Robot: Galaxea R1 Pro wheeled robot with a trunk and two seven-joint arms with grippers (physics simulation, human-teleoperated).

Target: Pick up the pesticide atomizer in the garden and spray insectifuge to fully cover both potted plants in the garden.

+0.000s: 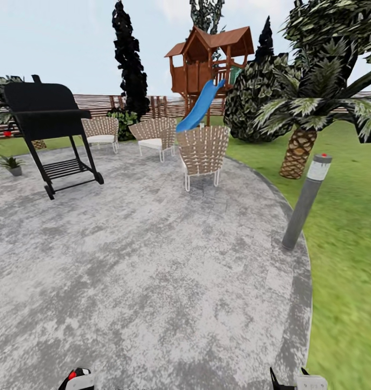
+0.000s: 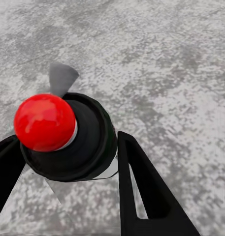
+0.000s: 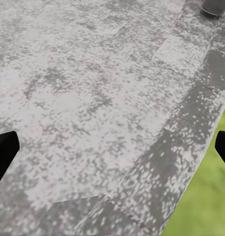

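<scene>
No readable text, labels, brands or numbers — nothing legible on any surface

Backyard garden of a home, simulator render. Round grey stone patio edged by green lawn. Black barbecue grill, three wicker chairs, wooden playhouse with blue slide, palm tree, slatted brown fence, grey bollard lamp, small potted plant at patio edge.
</scene>
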